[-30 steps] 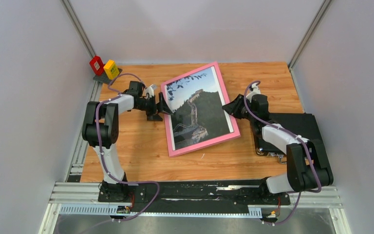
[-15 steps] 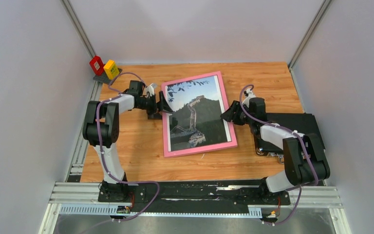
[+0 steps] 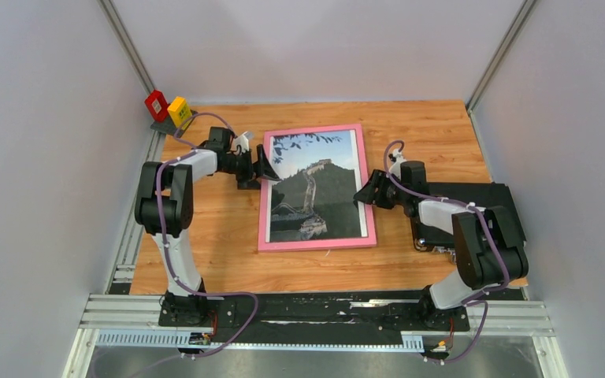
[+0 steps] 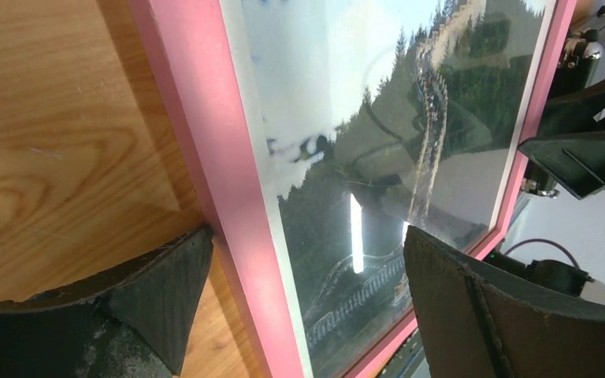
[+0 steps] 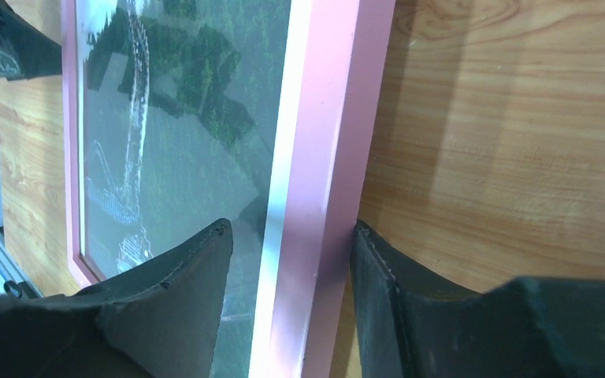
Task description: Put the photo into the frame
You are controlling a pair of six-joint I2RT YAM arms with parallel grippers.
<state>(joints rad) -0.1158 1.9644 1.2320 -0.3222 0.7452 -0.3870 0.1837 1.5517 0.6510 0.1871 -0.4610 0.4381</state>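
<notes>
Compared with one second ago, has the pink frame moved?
Yes. The pink frame turned clockwise and now lies nearly square to the wooden table edges.

Bright, even; glare (on the frame [image 4: 236,197])

You'll see the frame [image 3: 317,243] lying flat, pink front up, mid-tabletop [image 3: 220,236], long sides running near to far. The photo [image 3: 315,185] sits inside behind the pane, pale sky at the far end.

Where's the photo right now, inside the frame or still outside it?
Inside. The photo sits within the pink frame, bordered by it on all four sides, and the frame lies front up on the table.
</notes>
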